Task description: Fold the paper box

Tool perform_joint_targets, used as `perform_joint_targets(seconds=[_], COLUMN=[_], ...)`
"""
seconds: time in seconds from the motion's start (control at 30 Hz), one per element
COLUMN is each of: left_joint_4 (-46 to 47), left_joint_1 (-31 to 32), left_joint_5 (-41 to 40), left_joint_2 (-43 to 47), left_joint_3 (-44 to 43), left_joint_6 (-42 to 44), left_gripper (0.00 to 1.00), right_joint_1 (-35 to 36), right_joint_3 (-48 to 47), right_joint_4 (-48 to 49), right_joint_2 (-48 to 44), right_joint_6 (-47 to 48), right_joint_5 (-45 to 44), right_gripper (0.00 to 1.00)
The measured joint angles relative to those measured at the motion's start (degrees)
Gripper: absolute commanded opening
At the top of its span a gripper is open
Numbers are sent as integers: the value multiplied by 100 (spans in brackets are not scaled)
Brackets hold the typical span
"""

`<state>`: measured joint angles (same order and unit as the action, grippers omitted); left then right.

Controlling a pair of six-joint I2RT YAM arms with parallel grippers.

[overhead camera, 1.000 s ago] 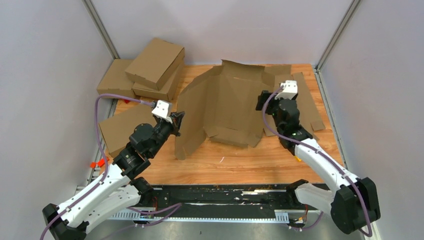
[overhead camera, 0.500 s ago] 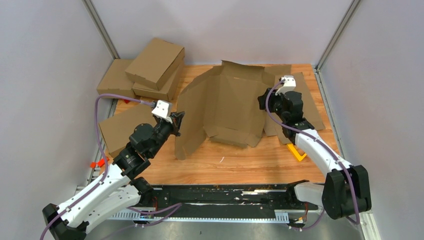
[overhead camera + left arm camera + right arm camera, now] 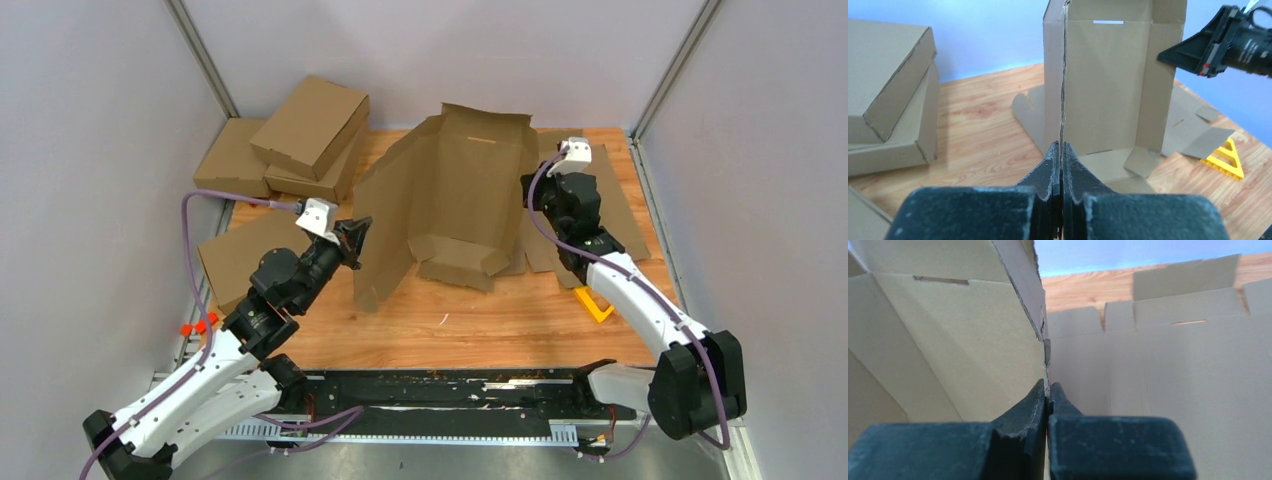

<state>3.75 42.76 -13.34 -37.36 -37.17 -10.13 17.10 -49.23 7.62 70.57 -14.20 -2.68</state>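
Where left pincer (image 3: 1061, 152) and right pincer (image 3: 1047, 390) pinch, one paper box (image 3: 465, 190) stands.

No print, label, brand or number can be read anywhere; the plain brown corrugated cardboard paper box (image 3: 470, 190) and the stacked brown cardboard boxes (image 3: 305, 130) show bare faces.

Matt cardboard on grained wood

The paper box (image 3: 455, 200) is plain brown corrugated cardboard, matt, rough at its cut edges; the table (image 3: 470, 330) is wood, grained, faintly glossy; the left gripper (image 3: 1061, 152) and right gripper (image 3: 1047, 394) look black, matt and finely pitted.
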Motion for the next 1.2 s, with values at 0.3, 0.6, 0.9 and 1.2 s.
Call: perform_joint_targets(seconds=[0.3,0.6,0.9,1.2], left_joint_4=[1685,2428,2562,2389], left_joint_1=[0,0,0,0], left_joint_5=[378,509,776,876], left_joint_2=[98,555,1200,1596], left_joint_3=[1147,2111,2695,2835], left_joint_6=[24,50,-61,-57], left_gripper=[0,0,0,0], right_joint_1=[1381,1906,2065,1847], right_joint_3=[962,1473,1685,2199], right_joint_4=[1156,1794,1840,1873], right_joint_2=[-420,-205,-498,-815], right_joint_6=[-199,-485,-433,-63], right_joint_5=[-2806,-3952,-3644,-3217], right_gripper=[0,6,36,77])
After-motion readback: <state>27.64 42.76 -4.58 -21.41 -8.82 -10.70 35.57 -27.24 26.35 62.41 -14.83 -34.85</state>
